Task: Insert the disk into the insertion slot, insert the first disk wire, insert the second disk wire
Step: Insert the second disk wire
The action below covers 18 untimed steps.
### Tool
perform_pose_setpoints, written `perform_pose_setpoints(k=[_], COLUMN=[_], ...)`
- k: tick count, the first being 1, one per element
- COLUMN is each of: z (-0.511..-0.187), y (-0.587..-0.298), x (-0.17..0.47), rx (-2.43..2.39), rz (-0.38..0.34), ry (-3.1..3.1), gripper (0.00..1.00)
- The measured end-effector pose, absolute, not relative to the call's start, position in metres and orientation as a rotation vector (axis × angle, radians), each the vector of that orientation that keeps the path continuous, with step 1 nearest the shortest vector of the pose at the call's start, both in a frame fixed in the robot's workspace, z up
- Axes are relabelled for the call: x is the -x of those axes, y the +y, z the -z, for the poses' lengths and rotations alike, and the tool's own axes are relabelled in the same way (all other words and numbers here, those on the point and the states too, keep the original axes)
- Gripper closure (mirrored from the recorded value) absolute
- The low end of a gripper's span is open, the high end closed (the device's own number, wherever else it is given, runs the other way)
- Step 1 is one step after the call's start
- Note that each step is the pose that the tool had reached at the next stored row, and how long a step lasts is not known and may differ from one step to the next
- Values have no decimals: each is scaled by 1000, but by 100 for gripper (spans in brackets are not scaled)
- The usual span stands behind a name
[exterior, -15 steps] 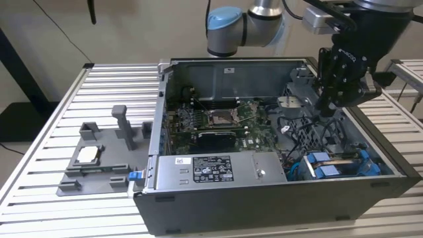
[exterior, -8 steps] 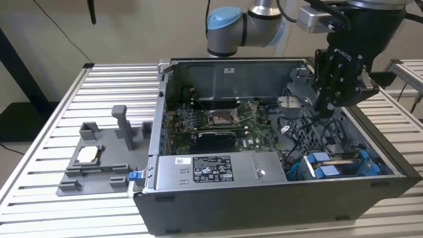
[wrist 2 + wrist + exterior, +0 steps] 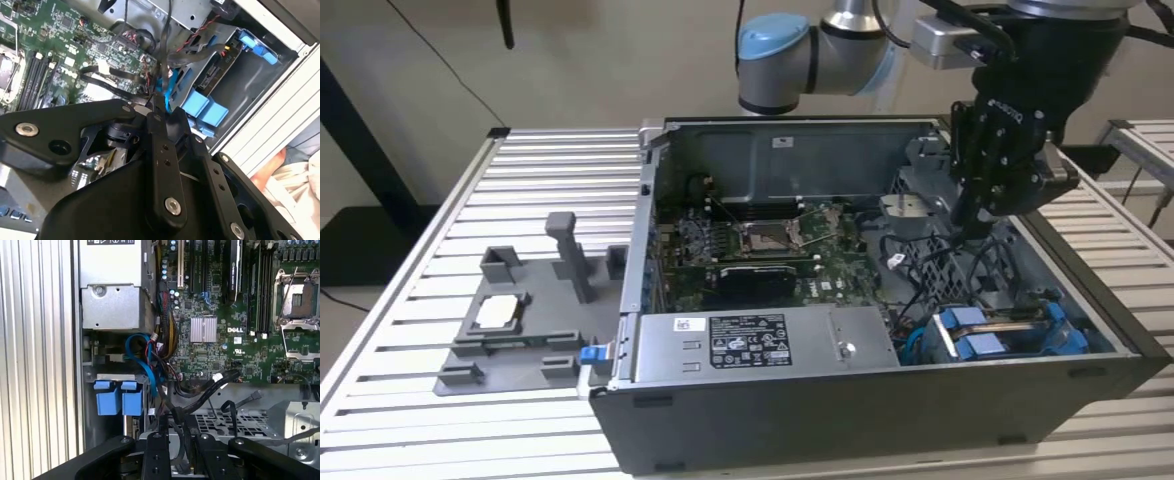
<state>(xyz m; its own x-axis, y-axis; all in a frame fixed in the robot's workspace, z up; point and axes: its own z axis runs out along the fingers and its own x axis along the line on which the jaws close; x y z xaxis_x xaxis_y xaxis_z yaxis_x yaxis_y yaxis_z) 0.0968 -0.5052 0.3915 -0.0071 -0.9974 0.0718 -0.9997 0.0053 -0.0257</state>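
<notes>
1 tool (image 3: 973, 224) tight on a black wire (image 3: 163, 55) inside the case (image 3: 854, 420); slatted table (image 3: 427, 230); beige wall (image 3: 587, 60)

Blue tabs on insertion slot (image 3: 977, 343); green motherboard (image 3: 215, 360); black pincer (image 3: 971, 222)

Exterior view: raised beside the open computer case (image 3: 854, 410), looking obliquely down into it, whole case framed. Both wrist views: close above the case's interior, facing into it; all three share the motherboard (image 3: 210, 360) and insertion slot (image 3: 115, 397).

an open computer case (image 3: 854, 420) sits on a slatted table (image 3: 400, 330) beside a grey fixture (image 3: 534, 345).
</notes>
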Motion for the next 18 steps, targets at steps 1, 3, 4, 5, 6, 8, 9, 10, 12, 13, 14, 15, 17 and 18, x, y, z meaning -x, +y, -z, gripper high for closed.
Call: perform_pose_setpoints(k=[1, 3, 4, 5, 6, 8, 9, 10, 12, 13, 14, 15, 17, 18], z=[-391, -390, -390, -389, -389, -388, -388, -387, -386, -386, -385, -384, -383, -383], y=[-504, -500, -499, -497, -495, -493, -492, -492, -492, -491, -491, -491, -490, -490], x=[-96, -94, -93, -93, -92, -92, -91, -91, -90, -89, -88, -88, -87, -86], rx=[-2189, -2189, -2189, -2191, -2192, -2197, -2200, -2203, -2209, -2213, -2216, -2220, -2229, -2233], rz=[-120, -147, -160, -174, -187, -211, -221, -230, -243, -250, -257, -263, -275, -280], ry=[-2202, -2198, -2195, -2193, -2189, -2182, -2177, -2172, -2165, -2162, -2158, -2155, -2149, -2145], gripper=[73, 73, 73, 73, 73, 73, 73, 73, 73, 73, 73, 73, 73, 73])
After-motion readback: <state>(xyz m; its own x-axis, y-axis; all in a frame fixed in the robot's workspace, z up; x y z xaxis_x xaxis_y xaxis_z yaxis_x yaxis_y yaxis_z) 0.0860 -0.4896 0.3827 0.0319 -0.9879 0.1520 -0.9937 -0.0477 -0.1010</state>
